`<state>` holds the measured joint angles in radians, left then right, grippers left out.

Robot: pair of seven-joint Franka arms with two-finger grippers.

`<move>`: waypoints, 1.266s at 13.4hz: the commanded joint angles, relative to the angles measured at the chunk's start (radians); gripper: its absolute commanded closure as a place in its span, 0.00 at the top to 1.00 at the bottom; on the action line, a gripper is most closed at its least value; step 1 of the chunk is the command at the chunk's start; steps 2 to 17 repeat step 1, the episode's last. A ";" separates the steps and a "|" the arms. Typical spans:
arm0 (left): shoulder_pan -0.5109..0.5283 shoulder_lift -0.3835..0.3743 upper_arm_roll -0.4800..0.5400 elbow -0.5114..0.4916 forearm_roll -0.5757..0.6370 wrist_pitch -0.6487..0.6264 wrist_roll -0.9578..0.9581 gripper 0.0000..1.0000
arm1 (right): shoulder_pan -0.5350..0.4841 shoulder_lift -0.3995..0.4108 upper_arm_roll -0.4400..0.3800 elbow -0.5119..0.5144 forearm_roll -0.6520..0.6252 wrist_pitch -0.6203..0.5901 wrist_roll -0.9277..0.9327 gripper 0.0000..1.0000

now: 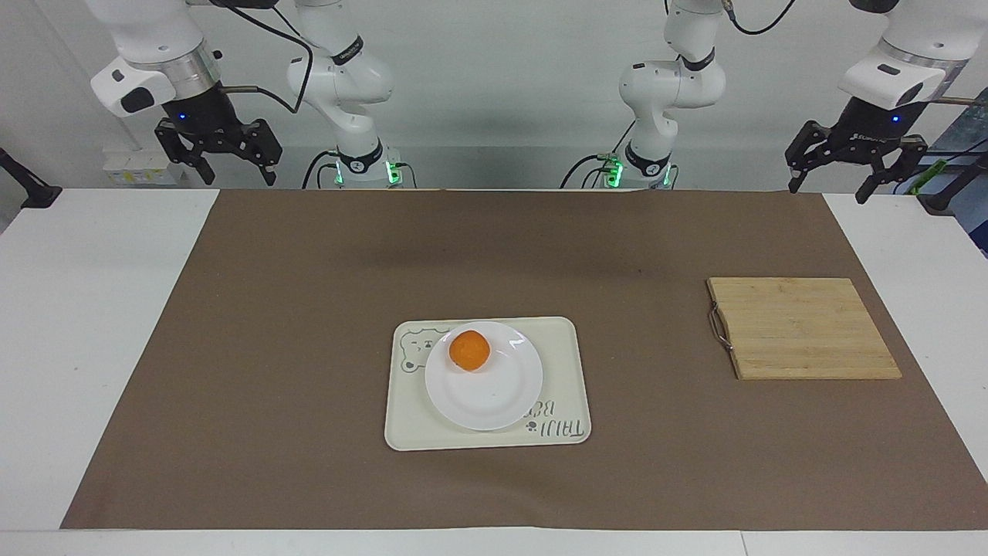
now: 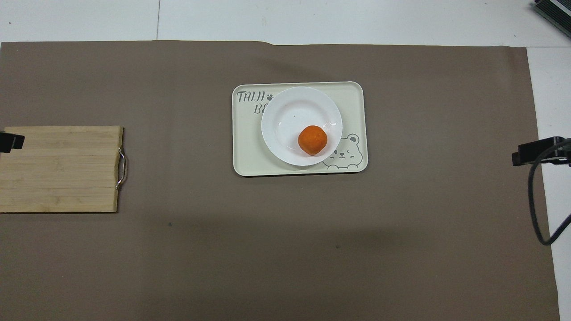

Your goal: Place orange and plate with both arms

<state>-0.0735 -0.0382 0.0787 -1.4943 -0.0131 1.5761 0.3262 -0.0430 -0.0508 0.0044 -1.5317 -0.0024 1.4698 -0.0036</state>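
Note:
The orange lies in the white plate, on the part of it nearer to the robots. The plate stands on a cream tray with a bear print at the middle of the table. In the overhead view the orange, plate and tray show the same. My right gripper is open and empty, up in the air over the table's edge at the robots' end. My left gripper is open and empty, raised at its own end. Only their tips show in the overhead view: the left, the right.
A wooden cutting board with a metal handle lies toward the left arm's end; it also shows in the overhead view. A brown mat covers most of the white table. A black cable hangs by the right gripper.

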 commanded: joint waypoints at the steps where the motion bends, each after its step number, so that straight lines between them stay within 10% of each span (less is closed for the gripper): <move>1: 0.008 -0.005 -0.008 0.006 0.012 -0.010 0.010 1.00 | 0.000 -0.009 0.003 -0.008 0.019 0.001 0.024 1.00; 17: 0.008 -0.005 -0.008 0.006 0.012 -0.010 0.010 1.00 | 0.000 -0.009 0.003 -0.008 0.019 0.001 0.024 1.00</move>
